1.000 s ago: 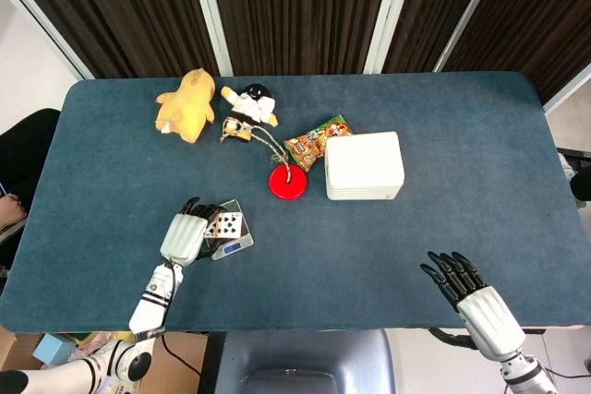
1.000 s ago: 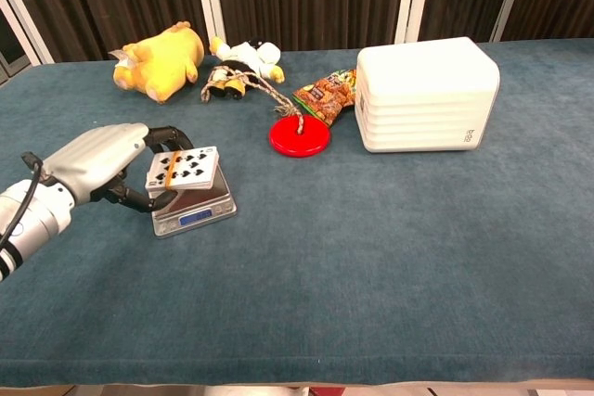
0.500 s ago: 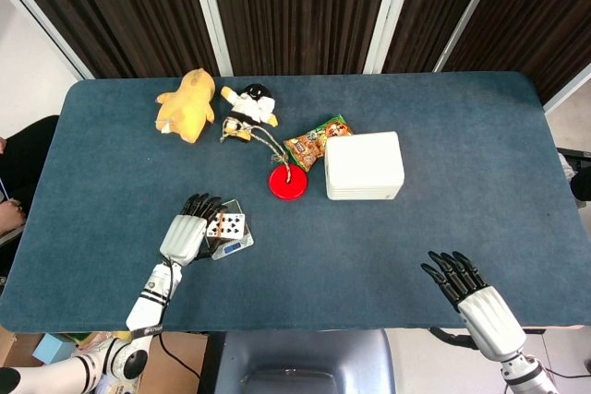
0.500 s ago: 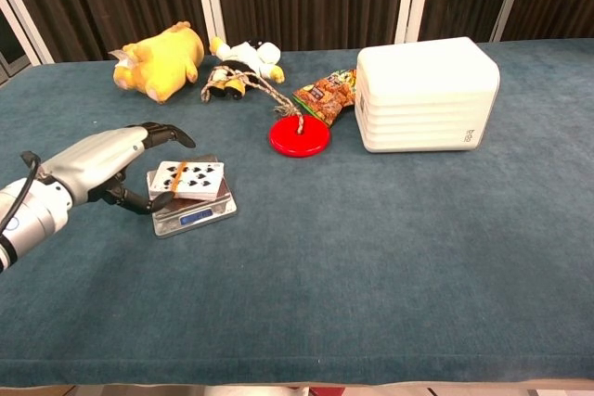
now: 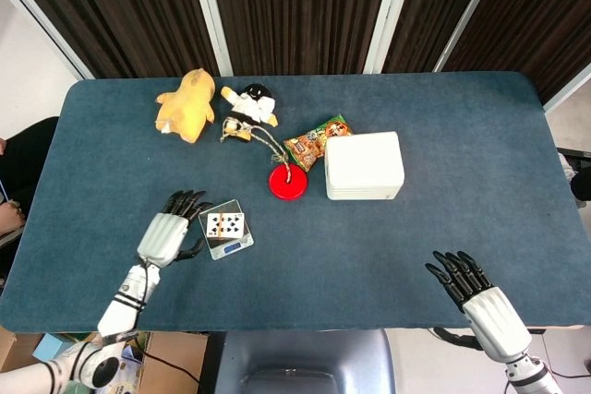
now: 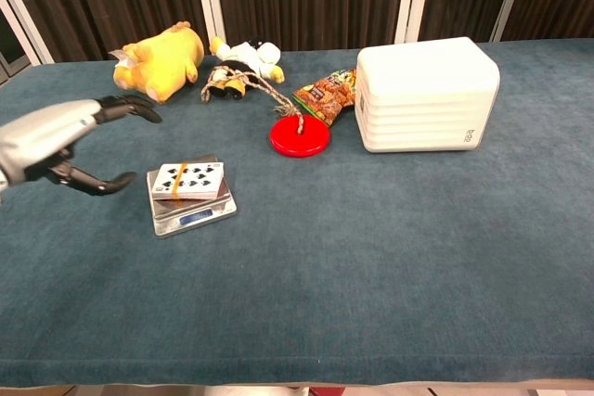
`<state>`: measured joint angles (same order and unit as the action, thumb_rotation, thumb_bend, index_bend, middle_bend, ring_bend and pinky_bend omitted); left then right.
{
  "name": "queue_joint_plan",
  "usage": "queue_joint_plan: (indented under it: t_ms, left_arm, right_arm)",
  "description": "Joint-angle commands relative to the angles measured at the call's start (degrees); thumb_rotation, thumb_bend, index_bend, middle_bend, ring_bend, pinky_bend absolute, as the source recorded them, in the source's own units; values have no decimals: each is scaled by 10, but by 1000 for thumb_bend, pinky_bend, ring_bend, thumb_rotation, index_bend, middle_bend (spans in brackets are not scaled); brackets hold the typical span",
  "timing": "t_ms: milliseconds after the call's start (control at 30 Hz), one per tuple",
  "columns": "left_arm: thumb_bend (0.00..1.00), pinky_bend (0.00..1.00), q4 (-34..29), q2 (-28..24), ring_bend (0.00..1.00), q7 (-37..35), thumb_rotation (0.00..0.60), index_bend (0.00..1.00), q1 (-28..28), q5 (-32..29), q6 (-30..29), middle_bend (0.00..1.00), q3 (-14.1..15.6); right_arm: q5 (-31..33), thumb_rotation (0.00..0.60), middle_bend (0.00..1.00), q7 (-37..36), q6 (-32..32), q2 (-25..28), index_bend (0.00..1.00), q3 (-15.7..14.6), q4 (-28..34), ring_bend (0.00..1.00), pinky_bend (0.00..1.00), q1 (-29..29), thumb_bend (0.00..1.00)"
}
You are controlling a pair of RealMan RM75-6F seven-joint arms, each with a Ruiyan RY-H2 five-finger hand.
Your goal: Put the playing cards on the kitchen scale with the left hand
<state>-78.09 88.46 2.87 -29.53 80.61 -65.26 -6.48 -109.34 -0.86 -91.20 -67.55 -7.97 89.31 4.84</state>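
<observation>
At the far left of the blue felt table (image 6: 390, 257) lies a yellow plush animal (image 6: 160, 59), with a black-and-white plush doll (image 6: 243, 63) just right of it. A red round disc (image 6: 299, 136) sits nearer, beside an orange snack packet (image 6: 327, 95) touching a white ribbed plastic box (image 6: 427, 94).

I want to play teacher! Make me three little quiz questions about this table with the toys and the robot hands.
1. True or false: the playing cards lie on the kitchen scale.
2. What touches the left hand? A) the cards B) the yellow plush toy C) nothing
3. Fill in: the red disc lies just left of the white ____.

Key
1. True. The deck rests flat on the scale's platform.
2. C. The hand is open, apart from the cards and scale, to their left.
3. Box. A snack packet lies between them, further back.
</observation>
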Motion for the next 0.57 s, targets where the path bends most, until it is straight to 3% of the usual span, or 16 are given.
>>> queue_joint_plan:
  t_ms: [33, 233, 367, 433, 567]
  left_arm:
    - [369, 2, -59, -99, 0, -89, 600, 177, 68, 60, -92, 44, 46]
    - [375, 2, -4, -140, 0, -148, 600, 162, 166, 108, -222, 43, 102]
    - [375, 2, 9, -142, 0, -142, 600, 155, 183, 97, -222, 35, 107]
    - [376, 2, -13, -157, 0, -165, 600, 146, 183, 90, -208, 32, 109]
    - [374, 2, -22, -164, 0, -145, 600, 139, 181, 87, -196, 30, 104]
  right_arm:
    - [3, 600, 0, 4, 6, 0, 0, 0, 3, 0, 0, 0, 131]
    - [14, 600, 0, 16, 11, -4, 0, 5, 10, 0, 0, -1, 131]
    - [30, 600, 0, 35, 26, -10, 0, 11, 13, 0, 0, 0, 132]
    - [34, 600, 0, 39, 32, -12, 0, 13, 17, 0, 0, 1, 132]
    - [31, 600, 0, 34, 16, -9, 0, 13, 16, 0, 0, -5, 132]
